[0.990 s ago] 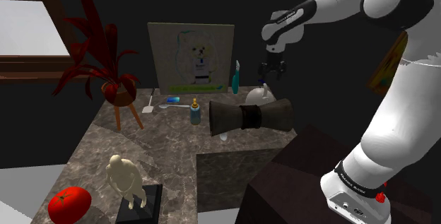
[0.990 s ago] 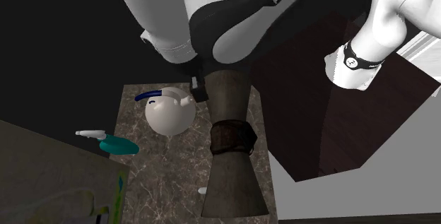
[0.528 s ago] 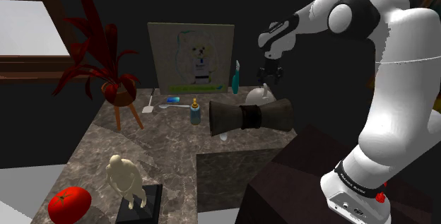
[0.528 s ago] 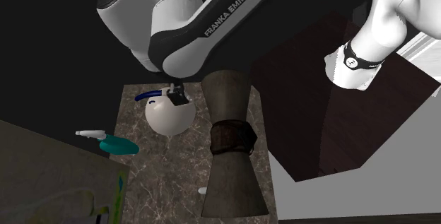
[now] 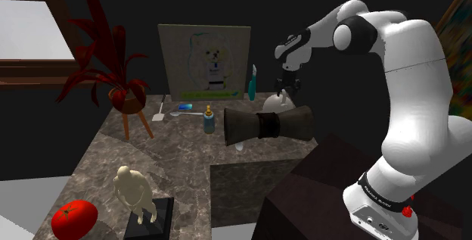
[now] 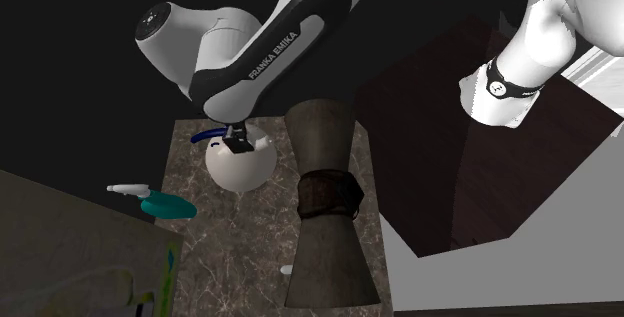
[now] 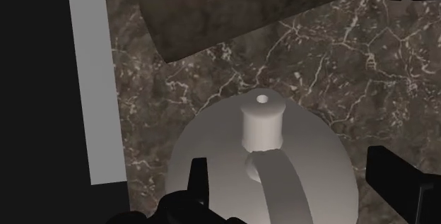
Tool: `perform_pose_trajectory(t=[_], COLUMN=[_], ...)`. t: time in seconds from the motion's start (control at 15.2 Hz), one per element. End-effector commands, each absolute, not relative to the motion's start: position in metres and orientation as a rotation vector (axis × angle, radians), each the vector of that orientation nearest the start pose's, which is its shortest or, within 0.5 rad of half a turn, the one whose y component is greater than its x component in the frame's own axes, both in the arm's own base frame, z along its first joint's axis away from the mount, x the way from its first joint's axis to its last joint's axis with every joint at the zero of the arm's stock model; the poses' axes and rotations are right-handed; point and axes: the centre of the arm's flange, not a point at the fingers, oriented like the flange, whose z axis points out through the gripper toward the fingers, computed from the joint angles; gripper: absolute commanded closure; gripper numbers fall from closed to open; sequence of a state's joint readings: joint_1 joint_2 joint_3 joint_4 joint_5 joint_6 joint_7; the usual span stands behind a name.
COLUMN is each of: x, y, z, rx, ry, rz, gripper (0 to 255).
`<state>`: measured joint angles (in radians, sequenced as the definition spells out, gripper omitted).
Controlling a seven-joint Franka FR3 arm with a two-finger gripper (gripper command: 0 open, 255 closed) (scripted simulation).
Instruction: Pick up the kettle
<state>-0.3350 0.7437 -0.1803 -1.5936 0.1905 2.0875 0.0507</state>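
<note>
The kettle (image 6: 240,168) is round and white with a blue handle; it stands on the marble table at the far end. In the shoulder view the kettle (image 5: 277,102) peeks out behind a dark hourglass-shaped object. My gripper (image 6: 238,143) hangs right above it, open and pointing down. In the wrist view the kettle (image 7: 233,159) lies just below the gripper (image 7: 297,184), with its round knob (image 7: 261,120) ahead. The two fingers stand apart on either side of the arched handle (image 7: 283,187), touching nothing. In the shoulder view the gripper (image 5: 291,87) is over the kettle's top.
A dark hourglass-shaped object (image 5: 268,123) lies on its side close beside the kettle. A teal bottle (image 6: 165,205) and a leaning picture (image 5: 204,60) stand behind. A small bottle (image 5: 209,119), potted red plant (image 5: 113,72), figurine (image 5: 136,193) and red tomato (image 5: 73,217) lie further off.
The arm has swung the gripper toward the second exterior view's left, from beside the hourglass object to over the kettle's top. The fingers have stayed open.
</note>
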Motion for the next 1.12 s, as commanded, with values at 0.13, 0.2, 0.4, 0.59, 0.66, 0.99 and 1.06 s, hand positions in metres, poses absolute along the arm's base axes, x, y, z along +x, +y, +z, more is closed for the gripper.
perform_pose_trajectory(t=[0.13, 0.2, 0.4, 0.59, 0.66, 0.99, 1.06], x=[0.594, 0.594, 0.593, 0.593, 0.593, 0.594, 0.594], y=[-0.311, -0.311, -0.310, -0.310, -0.310, -0.311, -0.311], z=[0.163, 0.154, 0.154, 0.154, 0.154, 0.154, 0.160], rx=[-2.884, -2.884, -2.884, -2.884, -2.884, -2.884, -2.884], ry=[0.970, 0.970, 0.970, 0.970, 0.970, 0.970, 0.970], rz=[0.338, 0.338, 0.338, 0.338, 0.338, 0.338, 0.338], gripper=[0, 0, 255, 255, 255, 255, 255])
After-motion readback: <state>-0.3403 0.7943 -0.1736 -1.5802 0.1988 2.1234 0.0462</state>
